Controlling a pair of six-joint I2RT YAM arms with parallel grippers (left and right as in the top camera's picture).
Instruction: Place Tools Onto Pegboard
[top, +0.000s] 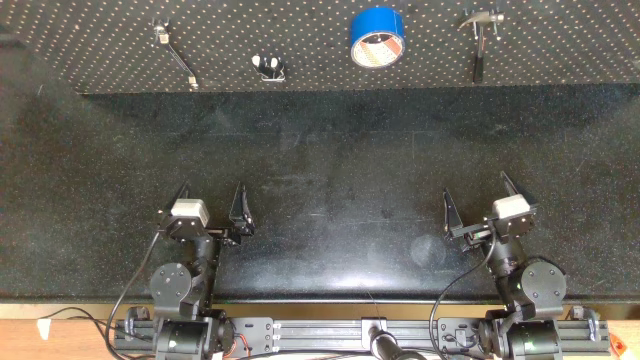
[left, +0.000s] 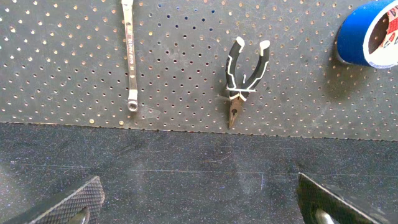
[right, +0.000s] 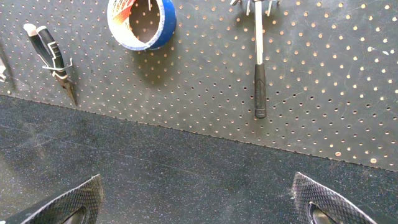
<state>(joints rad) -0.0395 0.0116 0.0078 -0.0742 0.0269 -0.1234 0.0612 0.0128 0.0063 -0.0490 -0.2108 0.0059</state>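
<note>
Seen from above, a black pegboard (top: 300, 40) runs across the top of the frame. Four tools hang on it: a wrench (top: 178, 55) at upper left, pliers (top: 268, 67) left of centre, a blue tape roll (top: 377, 38) right of centre, and a hammer (top: 479, 40) at upper right. Below lies a dark table (top: 330, 150). Near the bottom edge, the left gripper (top: 211, 190) at lower left and the right gripper (top: 476, 190) at lower right both have their fingers spread, holding nothing. The task looks finished; the sound move is probably to keep both arms low and well apart from the board, so no hung tool gets knocked.
</note>
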